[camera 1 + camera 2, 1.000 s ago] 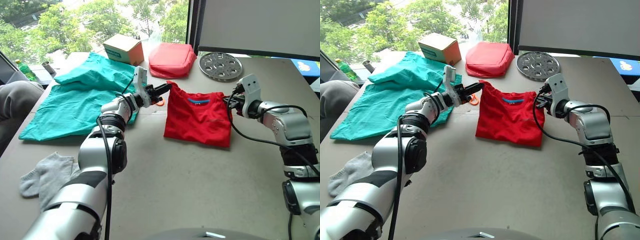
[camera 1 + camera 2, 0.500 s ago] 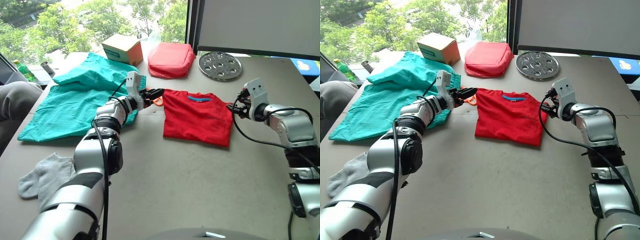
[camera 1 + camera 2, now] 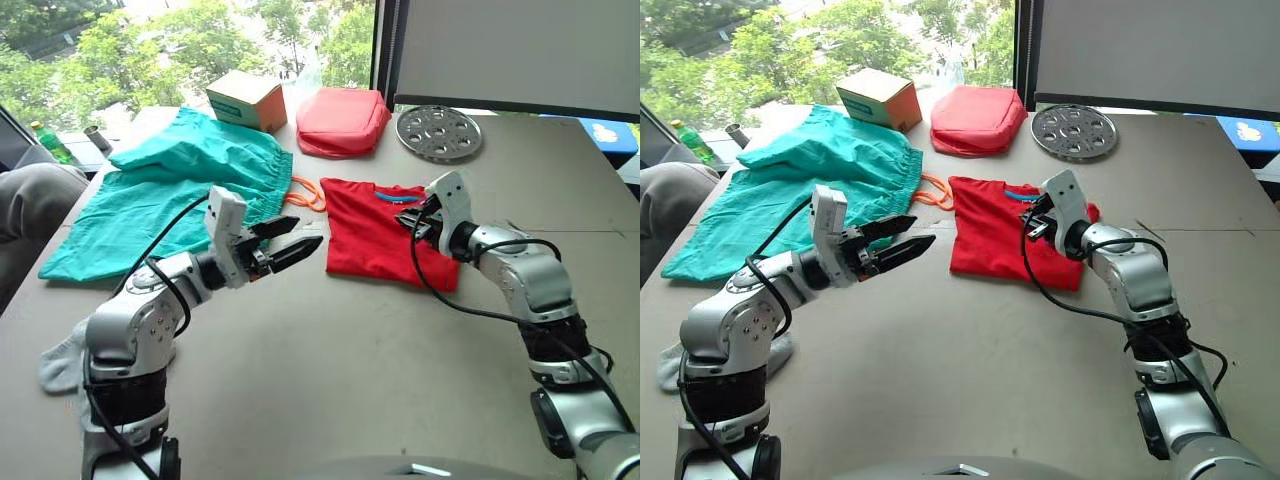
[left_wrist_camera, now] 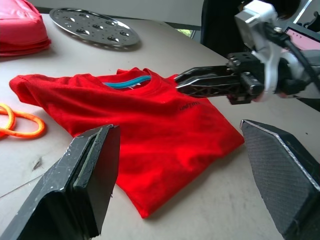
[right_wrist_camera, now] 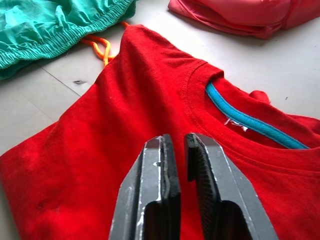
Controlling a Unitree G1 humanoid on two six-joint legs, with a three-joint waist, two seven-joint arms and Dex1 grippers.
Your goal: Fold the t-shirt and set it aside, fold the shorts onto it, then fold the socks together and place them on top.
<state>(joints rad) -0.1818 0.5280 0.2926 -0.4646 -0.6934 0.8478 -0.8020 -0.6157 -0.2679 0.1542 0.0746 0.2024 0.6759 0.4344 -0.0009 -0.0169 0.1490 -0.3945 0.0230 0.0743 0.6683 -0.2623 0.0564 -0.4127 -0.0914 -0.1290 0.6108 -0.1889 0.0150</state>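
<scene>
Now both grippers sit by the folded t-shirt (image 3: 385, 237) on the table (image 3: 400, 380).

Left gripper (image 3: 288, 243) hovers above the table with its 2 fingers spread wide and nothing between them; the t-shirt lies flat just ahead of its tips, and the shorts (image 3: 170, 190) spread out beyond and to its left, their orange drawstring (image 3: 308, 192) looping between waistband and t-shirt; right gripper (image 3: 412, 219) hangs over the t-shirt near the blue-lined collar (image 5: 252, 122), its fingers (image 5: 160, 200) drawn almost together with a thin gap and no cloth caught; the socks (image 3: 60, 362) lie well behind the left gripper at the table's near edge; a salmon pouch (image 3: 345, 118), a cardboard box (image 3: 248, 98) and a round perforated metal plate (image 3: 439, 132) sit beyond the t-shirt.
</scene>
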